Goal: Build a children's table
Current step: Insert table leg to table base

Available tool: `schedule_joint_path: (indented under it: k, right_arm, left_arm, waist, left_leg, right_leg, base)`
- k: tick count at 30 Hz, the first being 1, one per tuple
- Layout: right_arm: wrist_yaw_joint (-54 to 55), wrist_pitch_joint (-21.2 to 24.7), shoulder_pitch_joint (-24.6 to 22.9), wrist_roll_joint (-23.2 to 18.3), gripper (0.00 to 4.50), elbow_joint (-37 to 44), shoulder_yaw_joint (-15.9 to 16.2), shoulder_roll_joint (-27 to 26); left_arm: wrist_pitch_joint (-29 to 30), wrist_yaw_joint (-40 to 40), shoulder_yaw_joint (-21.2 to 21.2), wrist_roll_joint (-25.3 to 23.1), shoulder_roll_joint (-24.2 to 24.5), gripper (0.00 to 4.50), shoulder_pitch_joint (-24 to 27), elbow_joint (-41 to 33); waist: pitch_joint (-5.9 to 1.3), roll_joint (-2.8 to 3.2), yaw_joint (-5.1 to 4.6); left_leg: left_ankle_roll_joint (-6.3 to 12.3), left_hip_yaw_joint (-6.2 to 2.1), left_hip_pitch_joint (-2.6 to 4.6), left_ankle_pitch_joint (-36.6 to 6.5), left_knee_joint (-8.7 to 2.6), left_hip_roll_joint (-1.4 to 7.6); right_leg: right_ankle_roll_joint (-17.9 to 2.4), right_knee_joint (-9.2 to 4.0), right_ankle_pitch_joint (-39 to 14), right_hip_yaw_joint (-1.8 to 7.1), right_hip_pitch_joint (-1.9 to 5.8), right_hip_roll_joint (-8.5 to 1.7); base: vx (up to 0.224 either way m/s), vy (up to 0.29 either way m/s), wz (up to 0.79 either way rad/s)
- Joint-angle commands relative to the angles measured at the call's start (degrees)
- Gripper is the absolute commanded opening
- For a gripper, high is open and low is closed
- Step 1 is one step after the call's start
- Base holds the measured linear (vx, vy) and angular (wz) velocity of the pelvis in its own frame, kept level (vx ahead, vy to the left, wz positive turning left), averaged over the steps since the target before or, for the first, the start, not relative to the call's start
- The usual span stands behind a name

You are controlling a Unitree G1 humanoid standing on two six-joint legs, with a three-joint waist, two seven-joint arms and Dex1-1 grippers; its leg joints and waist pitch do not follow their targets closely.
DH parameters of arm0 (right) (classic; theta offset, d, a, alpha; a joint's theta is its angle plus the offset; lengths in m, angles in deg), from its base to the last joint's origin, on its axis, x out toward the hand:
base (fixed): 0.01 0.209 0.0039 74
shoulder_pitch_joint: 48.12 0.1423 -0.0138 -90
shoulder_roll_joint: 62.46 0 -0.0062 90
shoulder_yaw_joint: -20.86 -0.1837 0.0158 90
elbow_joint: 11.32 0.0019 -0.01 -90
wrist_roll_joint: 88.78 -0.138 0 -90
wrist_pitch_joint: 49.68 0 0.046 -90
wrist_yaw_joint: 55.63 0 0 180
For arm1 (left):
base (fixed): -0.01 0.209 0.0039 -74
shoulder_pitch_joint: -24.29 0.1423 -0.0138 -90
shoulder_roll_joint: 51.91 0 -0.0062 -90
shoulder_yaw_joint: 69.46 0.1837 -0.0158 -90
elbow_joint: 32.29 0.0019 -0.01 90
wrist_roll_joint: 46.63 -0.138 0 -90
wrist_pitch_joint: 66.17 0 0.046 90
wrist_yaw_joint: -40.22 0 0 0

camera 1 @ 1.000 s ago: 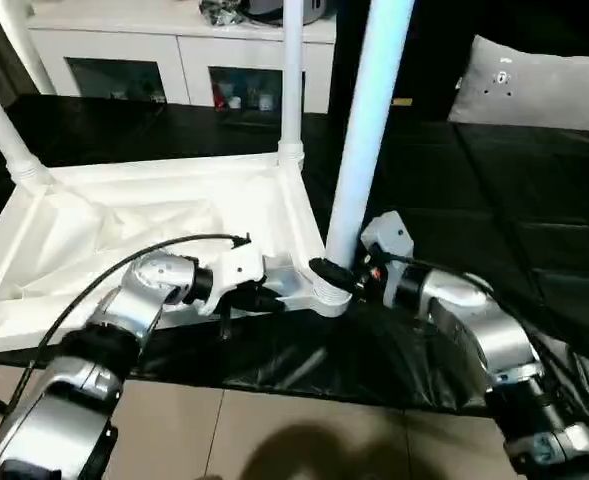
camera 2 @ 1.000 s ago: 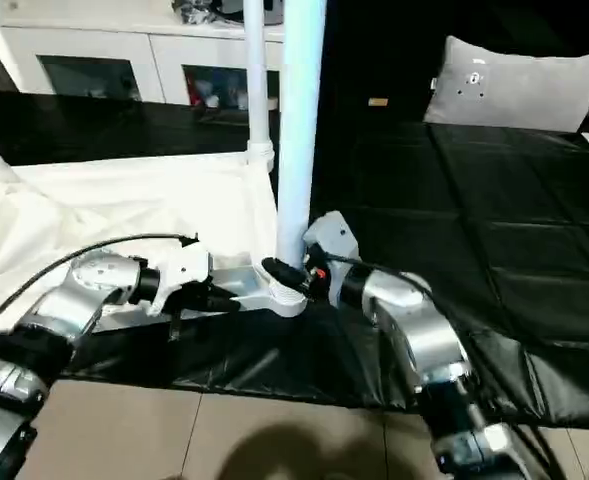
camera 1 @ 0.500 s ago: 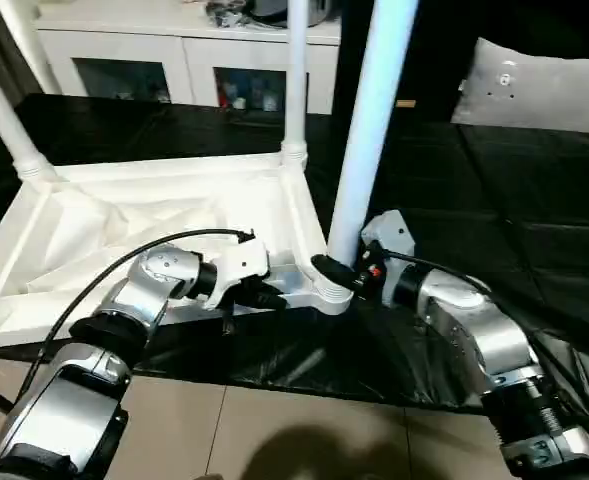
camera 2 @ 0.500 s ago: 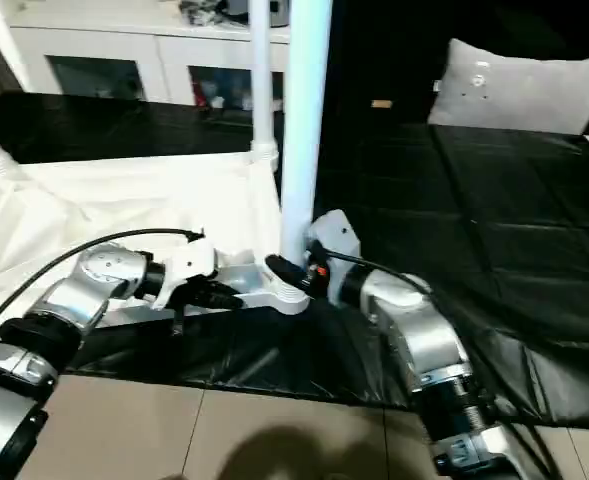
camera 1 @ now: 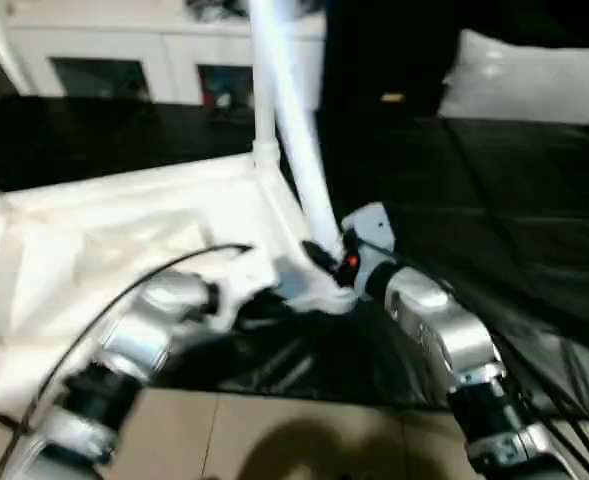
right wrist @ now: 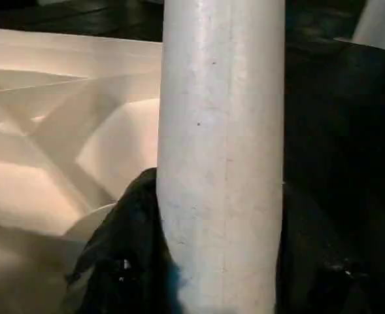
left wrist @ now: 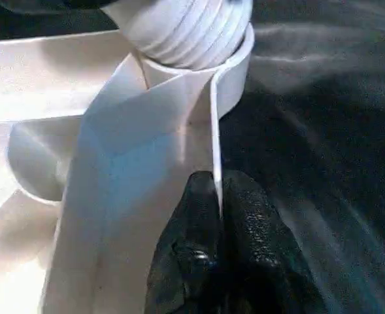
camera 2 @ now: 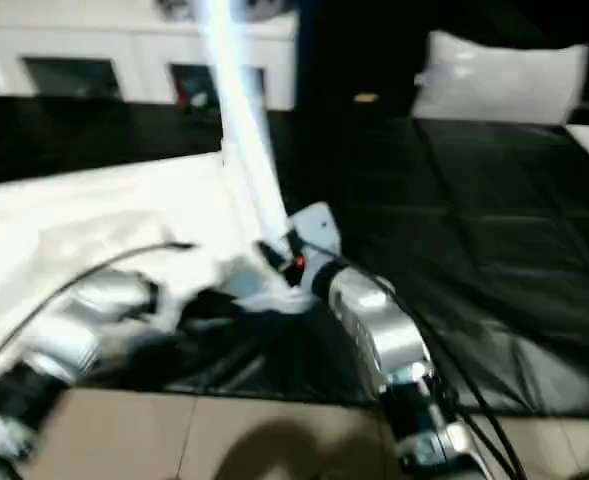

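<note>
Since a second ago the near leg [camera 1: 299, 150] has tipped over: it stood upright in its corner socket [left wrist: 199, 62] and now it leans, its top swung toward the robot's left and away toward the white cabinet [camera 1: 124, 60], while the whole head view has swung and blurred too. That leg's foot sits at the near corner of the upturned tabletop [camera 1: 124, 240], which lies ribbed side up on the black mat [camera 1: 494, 210]. Another leg [camera 1: 264, 120] stands in the far corner socket just behind. At the base of the leaning leg, the right gripper [right wrist: 199, 261] holds the tube between its two black fingers [right wrist: 123, 261], one on each side, pressed against it. Beside it, the left gripper [left wrist: 218, 216] is pinched closed on a thin upright rib of the tabletop's edge, just next to the socket, with the rib caught between its fingertips. A grey cushion [camera 1: 524, 80] lies at the back on the robot's right.
</note>
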Motion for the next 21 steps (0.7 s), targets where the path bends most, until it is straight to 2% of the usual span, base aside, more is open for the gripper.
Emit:
schedule_joint_path:
  k: [1,3,7,8,9,11,12,13,14,15,16,18,20,21]
  right_arm:
    - [2.25,2.95,-2.16,1.59,1.88,-4.29,-0.31,0.10]
    - [2.60,2.50,-2.13,1.27,1.88,-4.09,-0.73,0.07]
    - [2.80,1.55,-2.01,0.91,1.88,-3.98,-1.27,-0.10]
    - [2.61,0.71,-2.04,0.51,1.88,-3.50,-1.93,-0.06]
    - [2.14,-0.82,-2.18,-0.51,1.88,-2.53,-3.25,-0.13]
    - [1.65,-2.96,-2.54,-2.65,1.88,-0.40,-5.73,-0.23]
    - [1.11,-4.11,-2.89,-4.10,1.88,1.23,-7.19,-0.08]
    - [0.67,-4.59,-3.16,-4.75,1.88,2.11,-7.74,0.12]
    - [0.37,-4.88,-3.34,-5.13,1.88,2.65,-8.04,0.25]
    - [0.07,-5.15,-3.53,-5.57,1.88,3.15,-8.41,0.38]
    - [-0.25,-5.52,-3.68,-5.97,1.88,3.50,-8.71,0.46]
    - [-1.47,-6.71,-4.43,-7.83,1.88,5.87,-10.01,0.57]
    - [-1.92,-7.06,-4.56,-8.59,1.88,7.05,-10.46,0.55]
    - [-2.15,-7.23,-4.54,-9.12,1.88,7.60,-10.73,0.56]
  left_arm:
    - [2.59,2.28,0.25,0.13,-1.40,0.00,-1.29,-6.39]
    - [1.41,2.89,0.51,-0.60,-1.44,0.00,-1.69,-5.31]
    - [-0.97,3.29,1.11,-2.27,-0.36,0.00,-1.81,-4.26]
    - [-3.04,2.85,1.28,-2.82,0.73,0.00,-1.98,-3.31]
    - [-7.09,1.89,1.09,-2.63,2.10,0.00,-2.27,-1.87]
    - [-11.44,1.14,0.57,-2.15,4.29,0.00,-3.12,0.67]
    - [-16.07,0.59,0.60,-2.48,5.93,0.00,-4.23,3.56]
    - [-18.17,0.06,0.24,-2.23,6.40,0.00,-4.93,5.41]
    - [-19.29,-0.28,-0.05,-1.99,6.61,0.00,-5.36,6.54]
    - [-20.42,-0.61,-0.43,-1.68,6.75,0.00,-5.86,7.65]
    - [-21.23,-0.67,-0.70,-1.60,6.86,0.00,-6.36,8.68]
    - [-23.75,0.92,-2.60,-1.21,6.68,0.00,-9.05,13.74]
    - [-24.05,2.22,-3.71,-0.81,6.31,0.00,-10.31,15.82]
    - [-24.91,2.51,-4.14,-0.12,6.19,0.00,-11.04,17.15]
  waist:
    - [-3.09,0.78,0.06]
    - [-3.06,0.67,0.09]
    - [-3.03,1.18,0.05]
    - [-2.97,1.08,0.03]
    - [-3.01,1.35,0.02]
    - [-3.11,1.14,0.03]
    - [-3.24,1.00,0.09]
    - [-3.39,0.72,0.22]
    - [-3.50,1.05,0.44]
    - [-3.53,1.10,0.52]
    - [-3.63,0.84,0.60]
    - [-3.79,1.00,0.96]
    - [-4.24,0.83,0.90]
    - [-4.28,0.76,0.77]
  left_leg:
    - [-0.34,0.10,-0.22,-13.83,-4.17,0.83]
    - [-0.34,0.07,-0.27,-13.68,-4.16,0.71]
    - [-0.72,-0.06,-0.14,-15.12,-4.21,0.68]
    - [-0.65,-0.09,-0.16,-15.81,-4.24,0.66]
    - [-0.81,-0.13,-0.11,-16.10,-4.25,0.66]
    - [-0.60,-0.13,-0.10,-16.47,-4.20,0.57]
    - [-0.30,-0.08,-0.10,-15.66,-4.11,0.59]
    - [0.06,-0.03,-0.14,-14.33,-4.01,0.65]
    - [0.35,-0.02,-0.25,-12.17,-3.84,0.57]
    - [0.44,0.00,-0.32,-11.15,-3.76,0.57]
    - [0.49,0.02,-0.43,-9.18,-3.66,0.65]
    - [0.75,0.21,-0.22,-7.68,-3.37,0.51]
    - [1.71,0.10,-0.86,-3.10,-2.87,0.25]
    - [2.02,0.02,-1.15,-2.00,-2.80,0.10]
  right_leg:
    - [-11.51,-4.06,-10.76,2.52,2.97,-2.25]
    - [-11.10,-4.22,-11.31,2.44,3.01,-2.18]
    - [-10.45,-4.40,-12.43,2.37,2.93,-2.11]
    - [-10.19,-4.60,-12.98,2.34,2.88,-2.11]
    - [-10.12,-4.51,-13.14,2.34,2.90,-2.14]
    - [-9.91,-4.62,-13.15,2.36,2.91,-2.16]
    - [-10.00,-4.50,-11.94,2.40,2.93,-2.12]
    - [-10.18,-4.21,-10.18,2.42,3.02,-2.12]
    - [-10.62,-3.82,-7.81,2.42,3.09,-2.08]
    - [-10.81,-3.68,-6.48,2.43,3.13,-2.07]
    - [-11.24,-3.23,-3.76,2.41,3.28,-2.05]
    - [-11.73,-3.00,-1.67,2.47,3.24,-2.05]
    - [-12.83,-2.06,5.35,2.41,3.78,-1.98]
    - [-13.05,-1.88,6.86,2.34,4.01,-1.98]
  base:
    - [0.000,0.000,0.00]
    - [0.000,0.000,0.00]
    - [0.000,0.000,0.00]
    - [0.000,0.000,0.00]
    - [0.000,0.000,0.00]
    - [0.000,0.000,0.00]
    - [0.000,0.000,0.00]
    - [0.000,0.000,0.00]
    - [0.000,0.000,0.00]
    - [0.000,0.000,0.00]
    - [0.000,0.000,0.00]
    - [0.000,0.000,0.00]
    - [0.000,0.000,0.00]
    - [0.000,0.000,0.00]
